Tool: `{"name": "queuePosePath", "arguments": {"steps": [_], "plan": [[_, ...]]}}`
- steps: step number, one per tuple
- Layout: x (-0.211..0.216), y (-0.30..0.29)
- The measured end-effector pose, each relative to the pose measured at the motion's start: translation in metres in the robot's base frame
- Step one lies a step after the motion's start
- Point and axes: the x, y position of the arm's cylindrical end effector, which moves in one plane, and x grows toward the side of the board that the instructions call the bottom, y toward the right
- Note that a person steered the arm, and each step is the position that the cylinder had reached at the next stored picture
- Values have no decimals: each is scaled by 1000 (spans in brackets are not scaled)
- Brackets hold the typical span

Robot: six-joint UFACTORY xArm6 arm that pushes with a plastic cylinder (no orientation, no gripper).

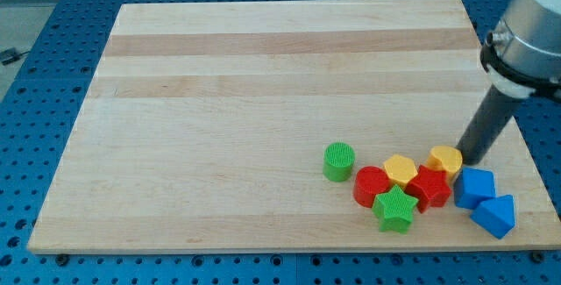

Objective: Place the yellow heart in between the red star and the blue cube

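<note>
The yellow heart point(445, 160) lies near the board's lower right, touching the red star point(429, 187) below and to its left. The blue cube point(475, 187) sits just right of the red star, below and right of the heart. My tip point(469, 160) rests on the board right beside the heart's right edge, just above the blue cube. The dark rod slants up to the view's right.
A yellow hexagon point(401, 170), a red cylinder point(372, 185) and a green star point(394, 209) cluster left of the red star. A green cylinder point(339, 161) stands further left. A blue triangular block point(495, 215) lies by the wooden board's point(263, 101) lower right corner.
</note>
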Motion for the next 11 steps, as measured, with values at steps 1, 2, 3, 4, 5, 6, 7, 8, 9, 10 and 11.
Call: {"name": "queuePosePath", "arguments": {"steps": [1, 2, 3, 4, 5, 6, 7, 8, 9, 10, 11], "plan": [[-13, -7], [-14, -22], [-11, -29], [1, -29], [12, -29], [12, -29], [13, -29], [20, -29], [23, -29], [26, -29], [22, -29]]}}
